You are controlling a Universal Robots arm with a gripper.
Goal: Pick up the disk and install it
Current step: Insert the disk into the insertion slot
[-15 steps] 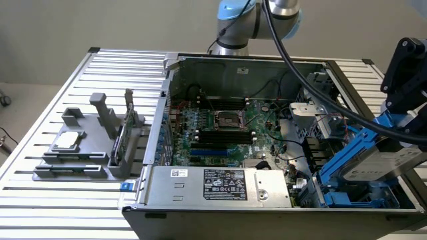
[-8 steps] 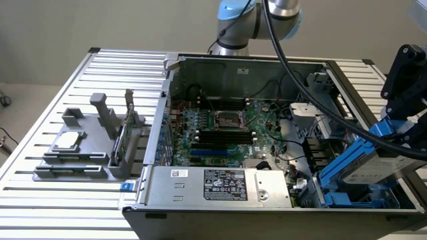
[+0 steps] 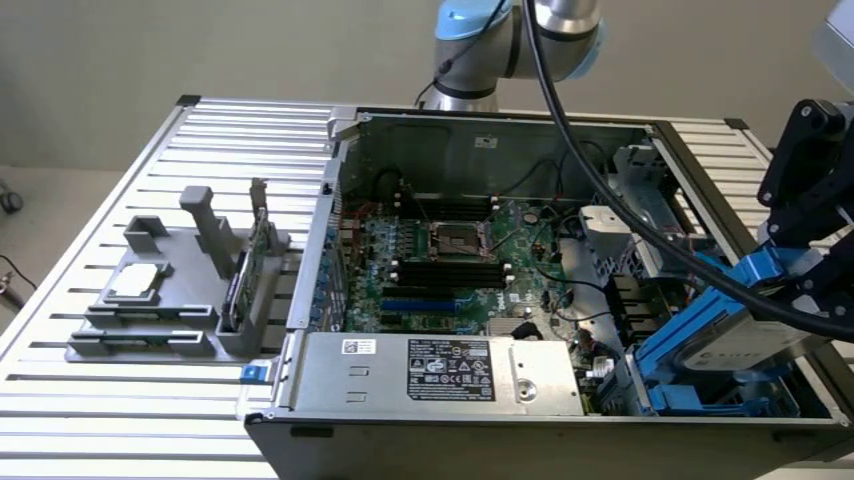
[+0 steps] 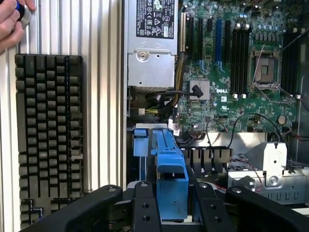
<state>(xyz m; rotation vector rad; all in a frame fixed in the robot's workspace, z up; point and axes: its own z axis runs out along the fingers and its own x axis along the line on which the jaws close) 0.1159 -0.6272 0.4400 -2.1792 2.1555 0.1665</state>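
The disk [image 3: 763, 343], a silver-grey drive with a white label and bright blue side rails, hangs tilted over the front corner of the open computer case [image 3: 400, 118] on the exterior view's right. My gripper [image 3: 802, 287] is shut on it from above. In the wrist view the black fingers [image 4: 147, 209] clamp one of the disk's blue rails [image 4: 172, 186], and my gripper [image 4: 176, 210] sits just over the drive bay [image 3: 694, 398], where more blue plastic brackets show.
Inside the case lie the motherboard [image 3: 447, 265] and a silver power supply [image 3: 441, 372]. A grey holder [image 3: 174, 290] with a small square chip, memory sticks and an upright card stands on the slatted table at the exterior view's left. A black keyboard [image 4: 48, 135] and a person's hand [image 4: 12, 21] lie beside the case.
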